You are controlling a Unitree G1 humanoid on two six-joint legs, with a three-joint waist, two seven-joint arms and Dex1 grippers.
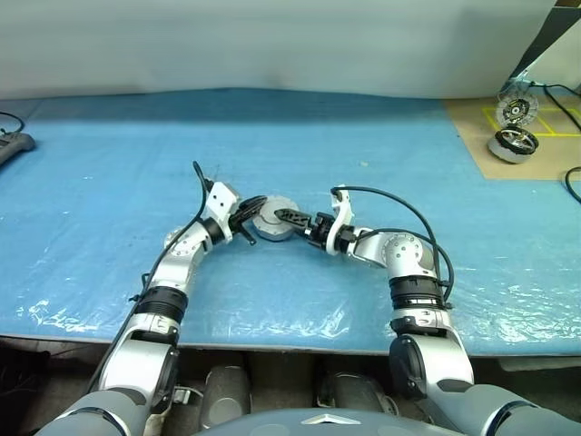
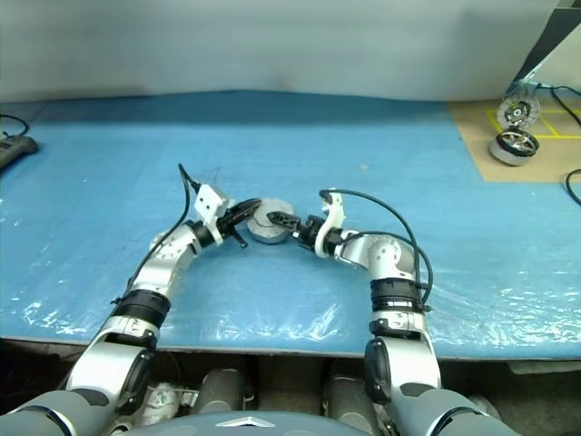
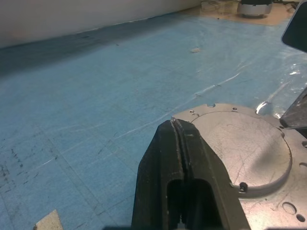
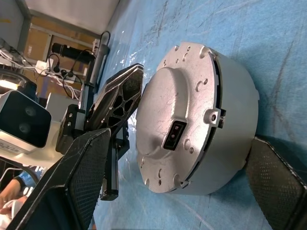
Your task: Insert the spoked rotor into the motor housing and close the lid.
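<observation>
The motor housing [image 1: 275,227], a short round silver-grey cup, stands mid-table on the blue cover. The lid [image 4: 177,120] sits on top of it, smooth face out, with a small dark socket in its raised centre. The spoked rotor is hidden from view. My left gripper [image 3: 176,123] is shut, and its tips rest at the lid's rim [image 3: 240,143] on the housing's left side. My right gripper [image 4: 180,139] stands open around the housing from the right. One of its fingers [image 4: 81,177] lies over the lid, the other [image 4: 278,182] low by the housing's base.
A brown board [image 1: 472,127] lies at the back right, carrying a like motor [image 1: 515,143] and a spoked wheel [image 1: 517,111], with black cables beside it. A dark device [image 1: 14,143] sits at the far left edge. The table's front edge runs close under both forearms.
</observation>
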